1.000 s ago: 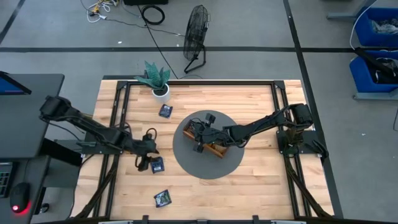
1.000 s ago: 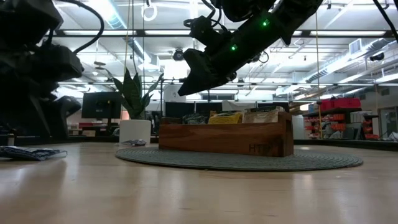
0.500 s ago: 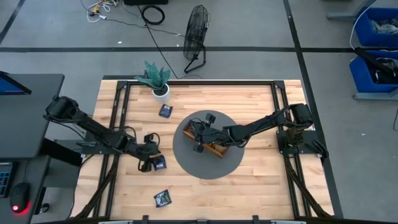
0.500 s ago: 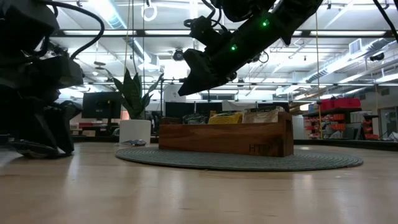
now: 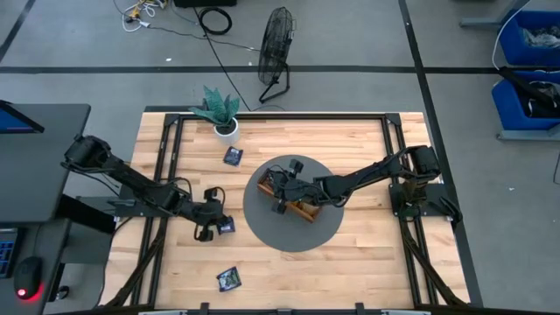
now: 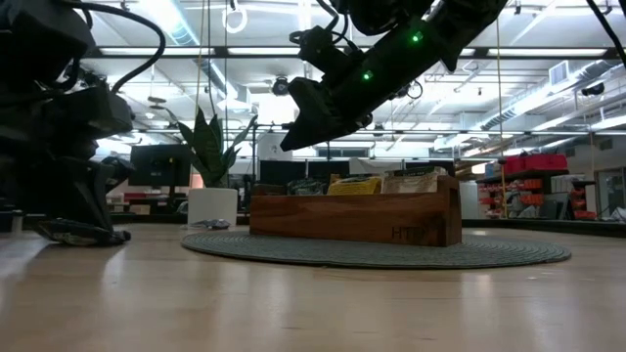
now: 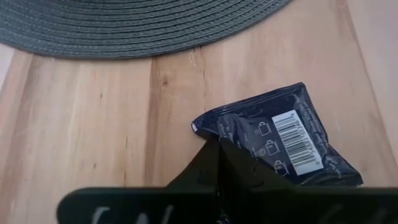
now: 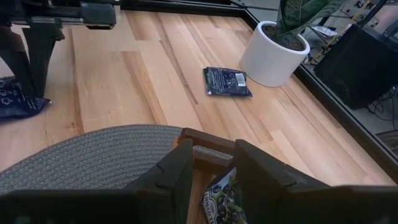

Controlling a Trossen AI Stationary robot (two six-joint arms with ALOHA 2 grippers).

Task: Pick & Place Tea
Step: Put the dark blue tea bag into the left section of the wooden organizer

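One dark blue square tea sachet (image 7: 283,144) being pinched by our left gripper (image 7: 219,163).
We are gripping its near edge; the wooden tray (image 5: 302,208) is lying rightward, under the open right gripper (image 8: 211,168).

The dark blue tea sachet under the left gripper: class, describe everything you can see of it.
The dark blue tea sachet is a small, flat, glossy square packet, slightly crumpled, with a white barcode label and small white cup symbols. It lies flat on the wooden table, just off the edge of the grey woven mat. The left gripper is shut on one of its edges, down at table level.
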